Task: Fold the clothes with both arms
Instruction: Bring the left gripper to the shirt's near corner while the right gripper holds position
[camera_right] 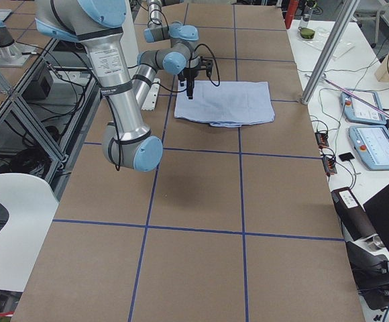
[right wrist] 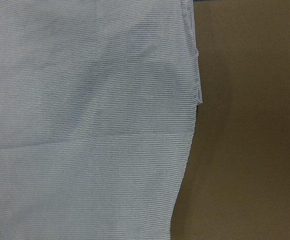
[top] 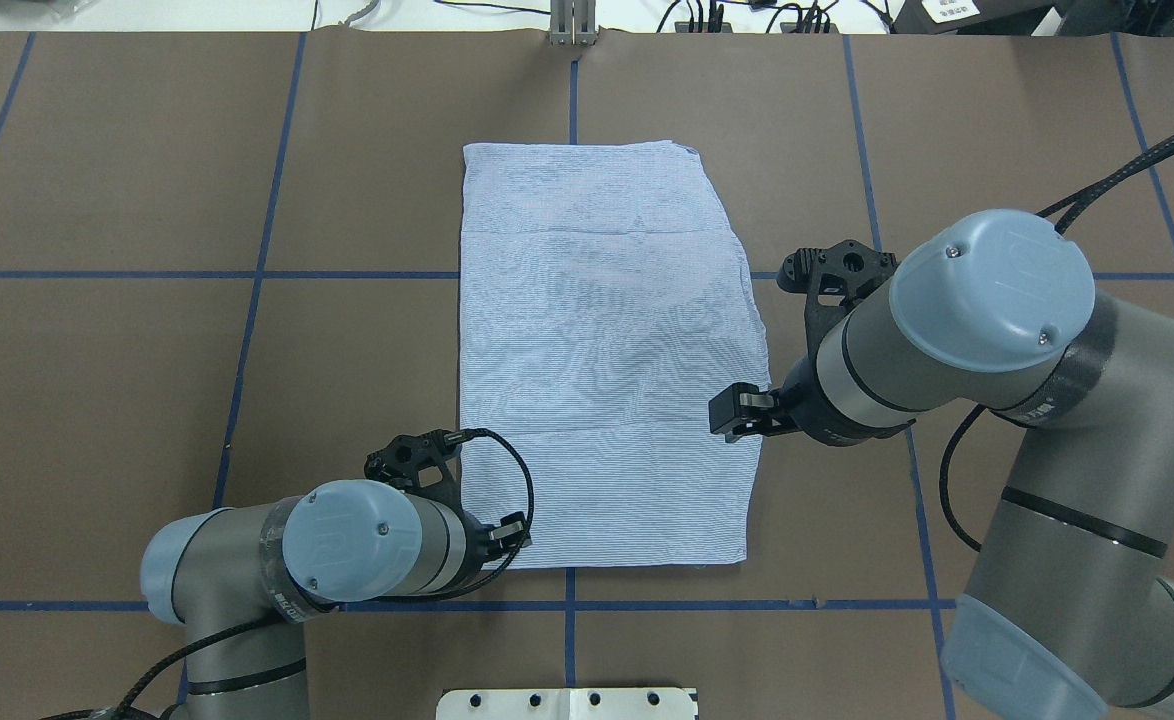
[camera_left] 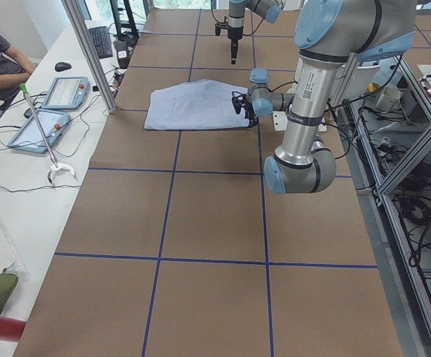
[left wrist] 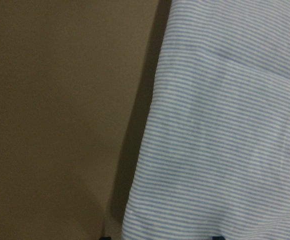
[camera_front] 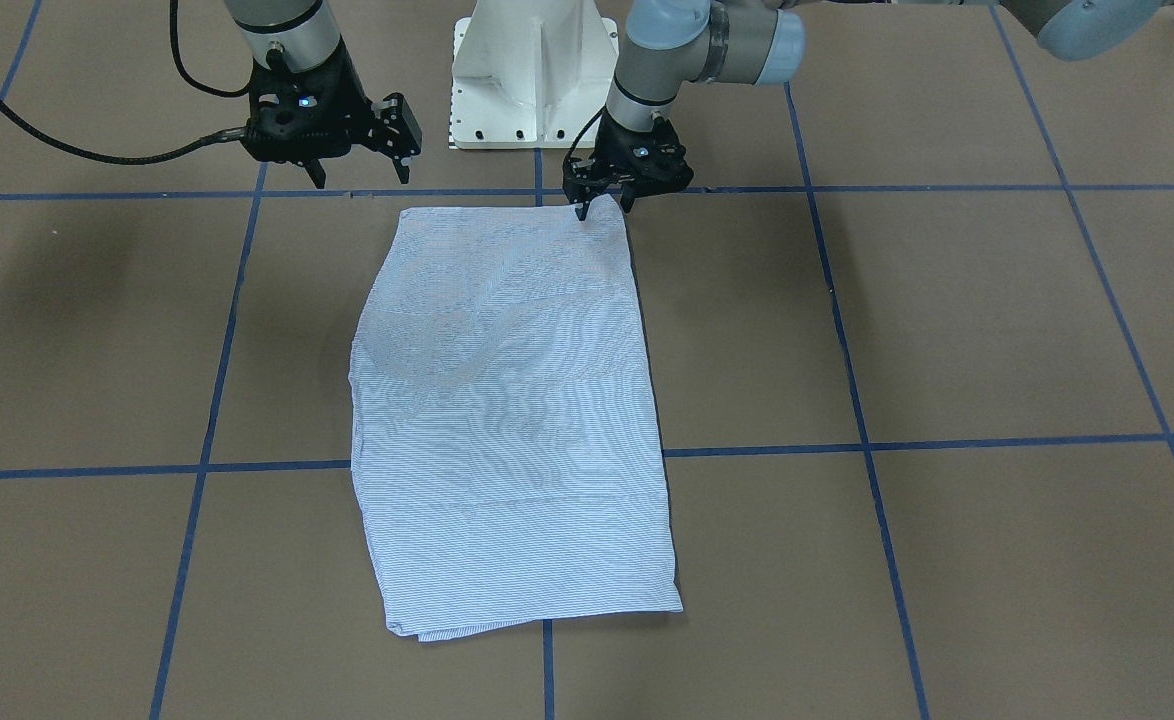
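Note:
The light blue-and-white striped shirt [camera_front: 507, 420] lies folded into a long flat rectangle in the middle of the table [top: 597, 350]. Collar, buttons and label are hidden. My left gripper [camera_front: 604, 207] is low at the shirt's corner nearest the robot, its fingers apart on either side of that corner. The left wrist view shows the shirt's edge [left wrist: 225, 140] very close, with two dark fingertips far apart at the bottom. My right gripper [camera_front: 361, 175] is open and empty, raised above the table beside the shirt's other near corner. The right wrist view looks down on the shirt [right wrist: 85, 125].
The white pedestal base [camera_front: 532, 80] stands just behind the shirt. Blue tape lines [camera_front: 847, 360] cross the brown table. A side table with tablets [camera_left: 59, 93], a metal post [camera_left: 89, 52] and a seated person [camera_left: 0, 59] are beyond the far edge.

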Controlling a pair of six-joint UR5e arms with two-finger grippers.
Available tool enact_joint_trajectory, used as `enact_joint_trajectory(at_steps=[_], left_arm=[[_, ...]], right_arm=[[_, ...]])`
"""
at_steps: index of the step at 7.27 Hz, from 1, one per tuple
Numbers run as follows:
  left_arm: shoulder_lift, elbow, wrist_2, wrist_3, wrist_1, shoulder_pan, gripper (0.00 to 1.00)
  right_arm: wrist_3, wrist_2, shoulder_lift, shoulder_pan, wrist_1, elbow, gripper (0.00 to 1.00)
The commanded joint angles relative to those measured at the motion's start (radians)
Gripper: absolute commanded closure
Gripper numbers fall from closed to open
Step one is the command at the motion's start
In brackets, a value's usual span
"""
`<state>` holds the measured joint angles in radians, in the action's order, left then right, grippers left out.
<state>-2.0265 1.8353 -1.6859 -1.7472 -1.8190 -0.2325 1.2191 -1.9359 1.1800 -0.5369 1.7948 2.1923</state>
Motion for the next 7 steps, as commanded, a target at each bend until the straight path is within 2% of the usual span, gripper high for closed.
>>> enact_joint_trajectory(at_steps=[1, 4, 5, 6, 7], left_arm=[[0.0, -0.001, 0.0, 0.0, 0.001, -0.002, 0.46], [0.002, -0.002, 0.002, 0.0, 0.001, -0.005, 0.47], [0.002, -0.002, 0.002, 0.0, 0.003, -0.01, 0.52], [-0.001, 0.001, 0.002, 0.0, 0.027, -0.01, 0.68], [-0.001, 0.001, 0.002, 0.0, 0.029, -0.01, 0.88]], right_arm=[[-0.001, 0.0, 0.001, 0.0, 0.0, 0.0, 0.0], [-0.001, 0.0, 0.001, 0.0, 0.0, 0.0, 0.0], [-0.001, 0.0, 0.001, 0.0, 0.0, 0.0, 0.0], [-0.001, 0.0, 0.001, 0.0, 0.0, 0.0, 0.0], [-0.001, 0.0, 0.001, 0.0, 0.0, 0.0, 0.0]])
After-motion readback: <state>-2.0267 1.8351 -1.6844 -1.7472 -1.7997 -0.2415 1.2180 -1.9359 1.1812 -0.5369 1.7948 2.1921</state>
